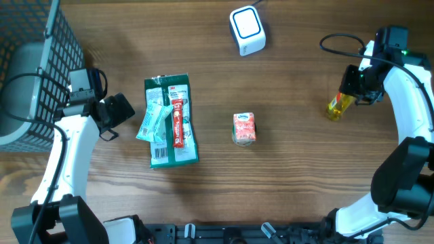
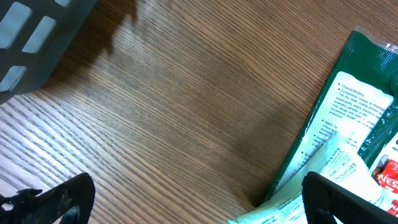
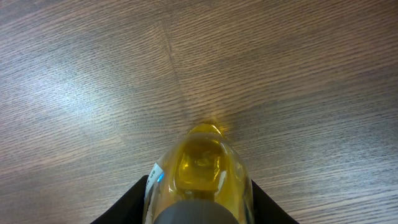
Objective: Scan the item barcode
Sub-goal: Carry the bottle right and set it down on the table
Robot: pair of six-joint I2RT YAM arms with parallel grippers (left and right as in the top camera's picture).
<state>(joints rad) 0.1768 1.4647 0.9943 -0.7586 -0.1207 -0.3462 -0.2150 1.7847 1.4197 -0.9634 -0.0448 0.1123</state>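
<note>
- Right gripper (image 1: 347, 95): partly closed on a yellow bottle (image 1: 334, 108), fingers (image 3: 134, 200) either side near its cap end; by the table's (image 1: 305, 169) right edge.
- Left gripper (image 1: 116, 116): wide open, empty, just beside a green packet (image 1: 173, 146).
- Pink carton (image 1: 244, 128): mid-table.
- White barcode scanner (image 1: 247, 30): far edge.
- Plastic basket (image 1: 34, 68): far left corner.

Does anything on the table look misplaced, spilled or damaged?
Nothing looks spilled or damaged. Only a pale packet lies askew on the green package, beside a red packet, overhanging its edge toward the basket.
</note>
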